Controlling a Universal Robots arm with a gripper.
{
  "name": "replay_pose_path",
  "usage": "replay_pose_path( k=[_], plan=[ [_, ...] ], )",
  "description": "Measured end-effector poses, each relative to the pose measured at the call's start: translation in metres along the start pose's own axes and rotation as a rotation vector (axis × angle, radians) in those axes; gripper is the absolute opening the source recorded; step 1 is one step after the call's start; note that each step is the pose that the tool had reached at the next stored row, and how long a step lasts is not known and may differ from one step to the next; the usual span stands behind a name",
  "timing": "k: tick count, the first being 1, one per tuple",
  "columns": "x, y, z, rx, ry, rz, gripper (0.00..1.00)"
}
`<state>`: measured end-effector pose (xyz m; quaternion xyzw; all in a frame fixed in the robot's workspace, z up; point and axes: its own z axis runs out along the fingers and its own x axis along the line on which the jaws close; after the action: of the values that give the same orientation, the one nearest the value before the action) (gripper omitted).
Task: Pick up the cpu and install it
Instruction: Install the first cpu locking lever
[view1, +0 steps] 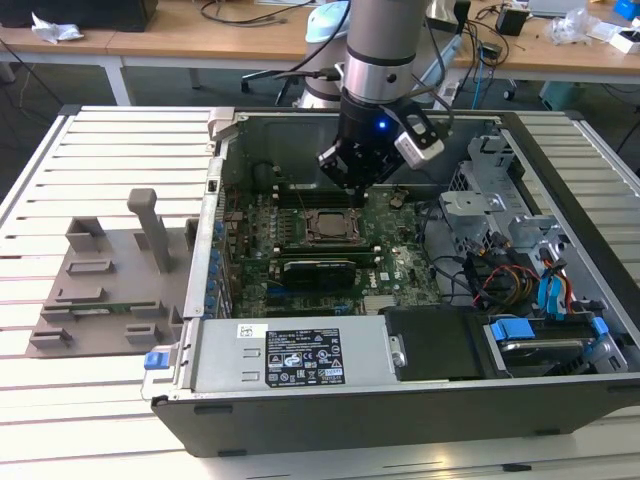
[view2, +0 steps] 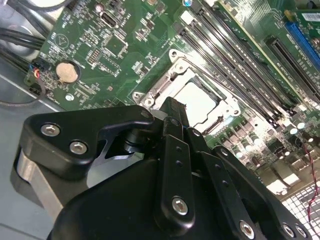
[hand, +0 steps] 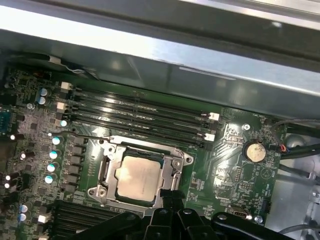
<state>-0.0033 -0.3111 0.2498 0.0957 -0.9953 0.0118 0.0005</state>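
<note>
Cpu (hand: 139, 177) seated in socket (hand: 102, 172); gripper (view2: 172, 112) just above, fingers shut, empty. Risk: misseat bends pins if pressed.

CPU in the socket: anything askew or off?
Nothing stands out. The cpu lies flat and square inside the socket frame in both wrist views, edges parallel to it. The pincer hangs just above.

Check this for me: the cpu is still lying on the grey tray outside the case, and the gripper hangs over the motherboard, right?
Not quite. The cpu already sits in the socket on the motherboard, inside the case, as both wrist views show. The rest holds: in the exterior view the gripper hangs over the motherboard.
</note>
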Motion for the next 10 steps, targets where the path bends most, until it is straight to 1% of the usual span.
replay_pose_path(
  k=[4, 10],
  plan=[
    [0.0080, 0.0016, -0.0001, 0.0006, -0.0022, 0.000, 0.11],
    [0.0134, 0.0026, -0.0001, 0.0005, -0.0026, 0.000, 0.11]
  ],
)
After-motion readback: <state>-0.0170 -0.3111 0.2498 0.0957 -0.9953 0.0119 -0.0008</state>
